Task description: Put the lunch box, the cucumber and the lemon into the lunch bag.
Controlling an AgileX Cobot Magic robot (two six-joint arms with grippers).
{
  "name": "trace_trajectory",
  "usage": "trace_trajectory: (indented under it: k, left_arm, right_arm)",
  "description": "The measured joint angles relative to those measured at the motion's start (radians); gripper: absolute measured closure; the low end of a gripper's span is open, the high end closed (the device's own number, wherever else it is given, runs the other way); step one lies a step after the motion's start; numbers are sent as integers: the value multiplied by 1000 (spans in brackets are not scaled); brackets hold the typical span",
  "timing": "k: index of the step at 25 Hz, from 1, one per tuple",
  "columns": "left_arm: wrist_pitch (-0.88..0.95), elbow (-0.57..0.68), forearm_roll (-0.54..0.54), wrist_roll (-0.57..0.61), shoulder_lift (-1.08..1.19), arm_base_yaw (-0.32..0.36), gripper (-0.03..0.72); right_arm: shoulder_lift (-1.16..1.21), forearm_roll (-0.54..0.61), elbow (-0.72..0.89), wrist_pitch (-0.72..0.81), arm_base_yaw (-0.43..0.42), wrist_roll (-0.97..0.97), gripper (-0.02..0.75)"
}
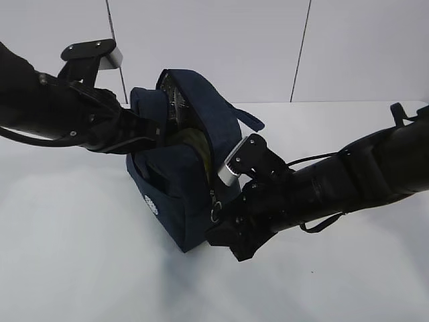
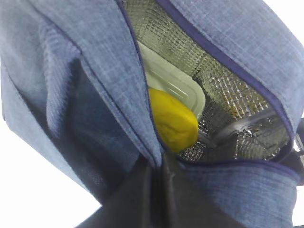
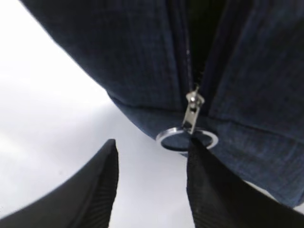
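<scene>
The navy lunch bag (image 1: pixel 175 191) stands on the white table with its top unzipped. My left gripper (image 1: pixel 159 134) is shut on the fabric rim of the opening (image 2: pixel 159 164) and holds it apart. Inside, against the silver lining, the yellow lemon (image 2: pixel 174 121) rests on the pale lid of the lunch box (image 2: pixel 176 84). The cucumber is hidden. My right gripper (image 1: pixel 221 228) stands open (image 3: pixel 152 142) at the bag's near end. Its right fingertip (image 3: pixel 209 180) touches the metal ring pull (image 3: pixel 186 138) of the zipper, and nothing sits between the fingers.
The bag's loop handle (image 1: pixel 247 115) sticks out to the right above my right arm. White table (image 1: pixel 80 268) surrounds the bag, with a white panelled wall (image 1: pixel 221 40) behind it.
</scene>
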Motion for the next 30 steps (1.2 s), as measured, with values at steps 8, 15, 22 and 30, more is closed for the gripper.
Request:
trace_trajectory:
  k: [8,15,22,30]
  left_arm:
    - [0,0,-12,0,0,0,693]
    - [0,0,-14,0,0,0,694]
    - [0,0,-14,0,0,0,694]
    - [0,0,-14,0,0,0,694]
  right_arm:
    - [0,50,0,21,0,0,374]
    - [15,174,0,30,0,-72,375]
    - [24,186,0,-70,0,-97,375]
    - [24,191,0,-103,0,-100,375]
